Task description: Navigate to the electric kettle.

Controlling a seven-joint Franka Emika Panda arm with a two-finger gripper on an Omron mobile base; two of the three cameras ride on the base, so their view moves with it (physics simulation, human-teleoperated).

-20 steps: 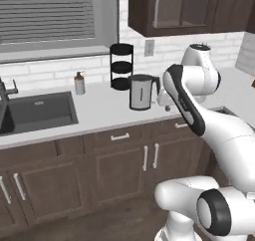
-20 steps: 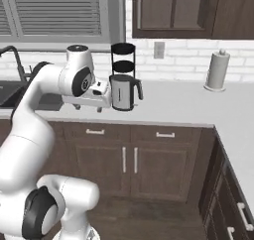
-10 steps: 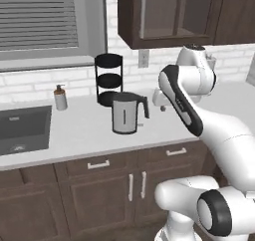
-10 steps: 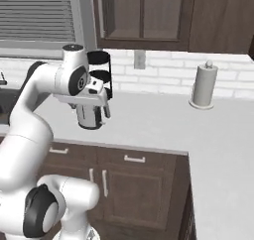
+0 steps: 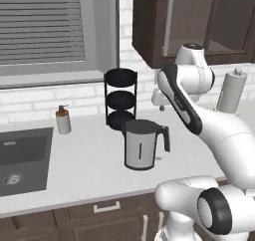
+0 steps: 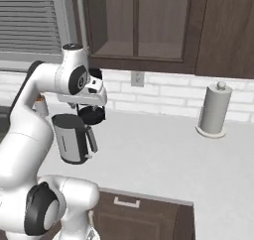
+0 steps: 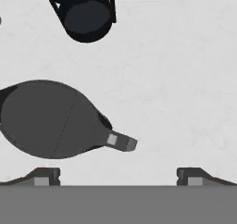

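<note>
The electric kettle served as the landmark: it stood upright on the pale bench, a grey brushed-metal jug with a black lid, its black handle turned to the right in the left base view. In front of the kettle, below the bench edge, ran dark wood drawers with a pale bar handle; the robot's own body cut off the drawers to the right of it. In the right base view the white arm stood to the kettle's left, and nearly all of the kettle could be seen.

Above the kettle hung the tool, looking straight down. In the hand view its two dark fingertips stood wide apart with nothing between them, and the kettle's lid lay as a dark oval just beyond the left tip, off the tool's centre line, with the handle end pointing toward the middle. In the base views the tool itself was hard to make out behind the wrist.

Just behind the kettle stood the black three-tier round rack, against the white brick wall; its top edge was cropped in the hand view. Left of the kettle and further back sat a small soap dispenser, and beyond it the dark sink, cut off at the frame edge. Well to the right of the kettle, near the wall, rose a tall white cylinder with a knob. Dark wall cabinets hung above, and window blinds lay to the upper left.
</note>
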